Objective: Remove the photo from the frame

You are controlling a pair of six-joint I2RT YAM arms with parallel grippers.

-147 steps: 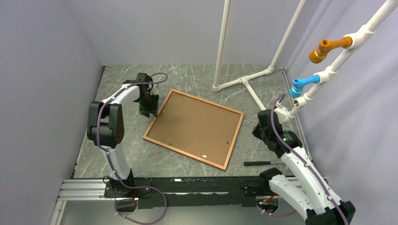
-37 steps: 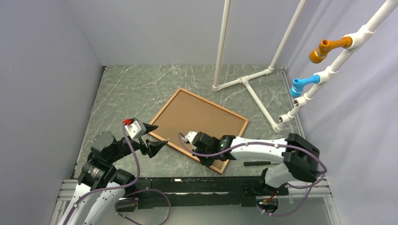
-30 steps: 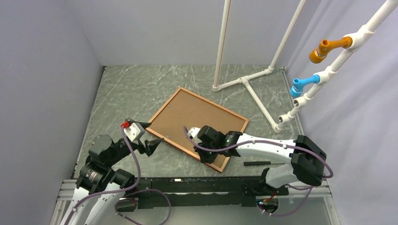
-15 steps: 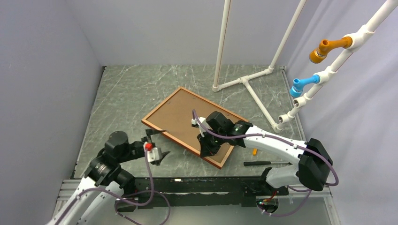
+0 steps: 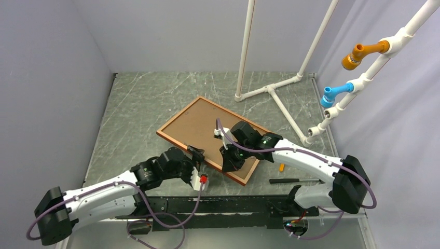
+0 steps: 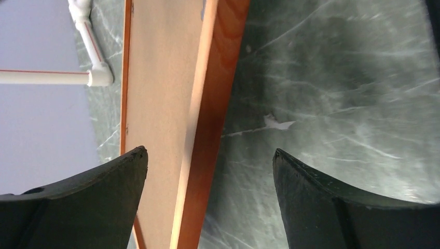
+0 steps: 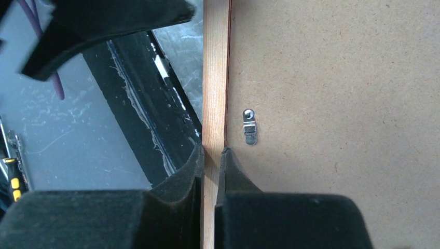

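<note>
- Right hand (image 7: 211,153) pinches a rail of the frame (image 7: 216,72).
- Left hand (image 6: 210,161) — spread — has swung in, rail now between its fingers (image 6: 104,187); photo (image 7: 337,78) not yet out.

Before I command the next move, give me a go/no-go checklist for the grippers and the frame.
1. Right gripper shut on the frame border: ok.
2. Left gripper open, frame edge between its fingers, untouched: ok.
3. Photo seated in the frame, brown back up: ok.
4. Metal clip beside the right gripper turned clear of the rail: ok.
5. Remaining clips released: cannot tell, too small in the top view.
6. Black tool on the table, apart from the frame: ok.
</note>
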